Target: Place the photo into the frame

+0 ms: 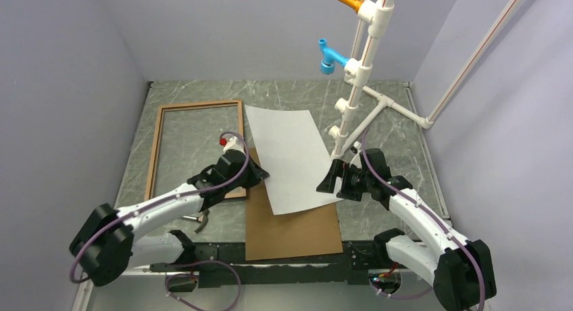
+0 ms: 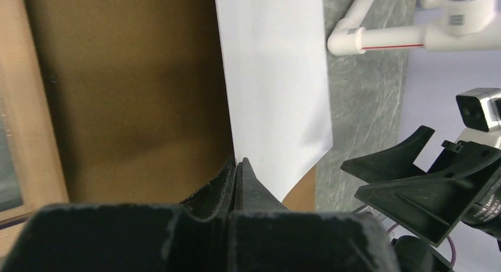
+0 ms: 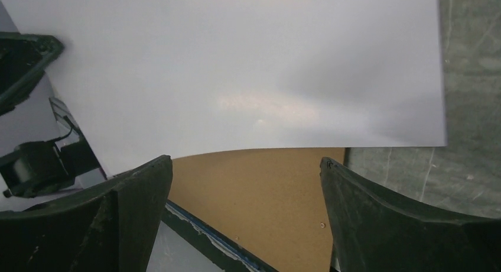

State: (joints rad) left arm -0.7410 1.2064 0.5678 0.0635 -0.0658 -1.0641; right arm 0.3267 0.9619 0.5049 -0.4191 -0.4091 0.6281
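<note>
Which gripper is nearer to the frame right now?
Left. The left gripper pinches the photo just beside the frame; the right gripper stands open at the photo's far side.

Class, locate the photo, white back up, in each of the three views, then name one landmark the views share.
Top external: the photo sits mid-table, slanted.
Left wrist: top centre, its edge running down into the shut left gripper.
Right wrist: it fills the upper half, above the open right gripper.
Shared landmark: the brown backing board under it, seen in all three.
</note>
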